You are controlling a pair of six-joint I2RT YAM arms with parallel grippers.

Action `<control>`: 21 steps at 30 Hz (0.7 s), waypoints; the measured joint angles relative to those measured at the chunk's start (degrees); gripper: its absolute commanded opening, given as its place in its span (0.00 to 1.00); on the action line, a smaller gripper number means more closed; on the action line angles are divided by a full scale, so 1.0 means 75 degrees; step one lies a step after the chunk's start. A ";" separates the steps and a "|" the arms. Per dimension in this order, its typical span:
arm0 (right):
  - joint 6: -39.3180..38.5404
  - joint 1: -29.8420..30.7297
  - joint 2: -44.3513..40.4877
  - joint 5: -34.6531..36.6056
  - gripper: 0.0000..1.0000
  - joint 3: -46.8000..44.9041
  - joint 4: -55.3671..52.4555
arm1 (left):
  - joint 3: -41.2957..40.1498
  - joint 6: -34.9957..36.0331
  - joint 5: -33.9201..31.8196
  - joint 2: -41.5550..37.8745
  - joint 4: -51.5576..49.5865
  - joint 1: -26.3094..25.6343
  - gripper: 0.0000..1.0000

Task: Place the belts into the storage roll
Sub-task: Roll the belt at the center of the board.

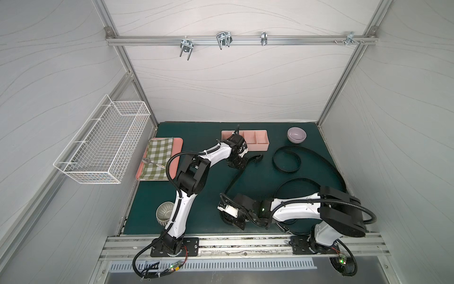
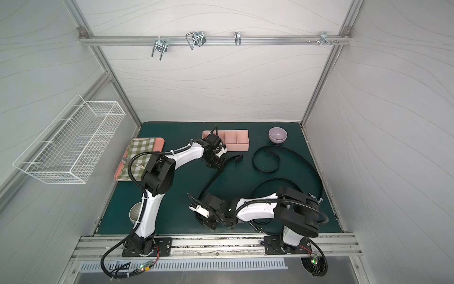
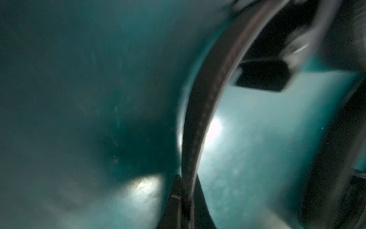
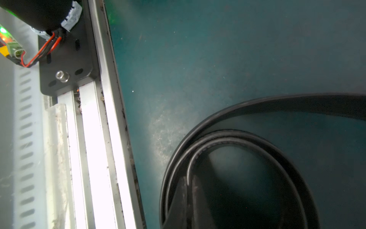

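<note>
I'm coiling: right gripper [image 4: 189,188] clamps the belt [image 4: 227,134] looped around it; left gripper [image 3: 187,200], blurry, seems pinched on its strap. Next, wind tight for the storage roll [image 1: 258,147].

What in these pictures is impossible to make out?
Storage roll: compartments at one end, both top views, hidden behind the left arm.
Belt in the left gripper: left wrist view, detail blurred.
Coiled belt: right wrist view, cut off at the edge; both top views, mostly covered by the right arm.
</note>
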 measured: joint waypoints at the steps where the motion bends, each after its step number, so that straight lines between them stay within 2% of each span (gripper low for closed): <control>1: 0.0015 0.0015 0.0009 0.0017 0.05 0.0000 0.0015 | -0.0003 -0.0020 0.0020 -0.0032 0.0047 0.0003 0.21; 6: 0.0020 0.0029 0.0017 0.0052 0.05 0.0000 0.0026 | -0.0154 -0.0283 -0.0073 -0.0367 0.0315 0.0003 0.60; 10: 0.0020 0.0029 0.0029 0.0052 0.05 0.0000 0.0050 | -0.0568 -0.0699 -0.0530 -0.1122 0.0370 0.0102 0.80; 12: 0.0020 0.0029 0.0029 0.0052 0.05 -0.0006 0.0061 | -0.0965 -0.1072 -0.0723 -0.1699 0.0481 0.0318 0.85; 14: 0.0020 0.0029 0.0029 0.0052 0.05 -0.0017 0.0082 | -0.1635 -0.1510 -0.0848 -0.2474 0.0717 0.0734 0.86; 19: 0.0020 0.0029 0.0026 0.0050 0.05 -0.0050 0.0137 | -0.4025 -0.2527 -0.0988 -0.4928 0.1338 0.2474 0.85; 21: 0.0017 0.0029 0.0026 0.0047 0.05 -0.0050 0.0140 | -0.4861 -0.2844 -0.1067 -0.5712 0.1378 0.2891 0.84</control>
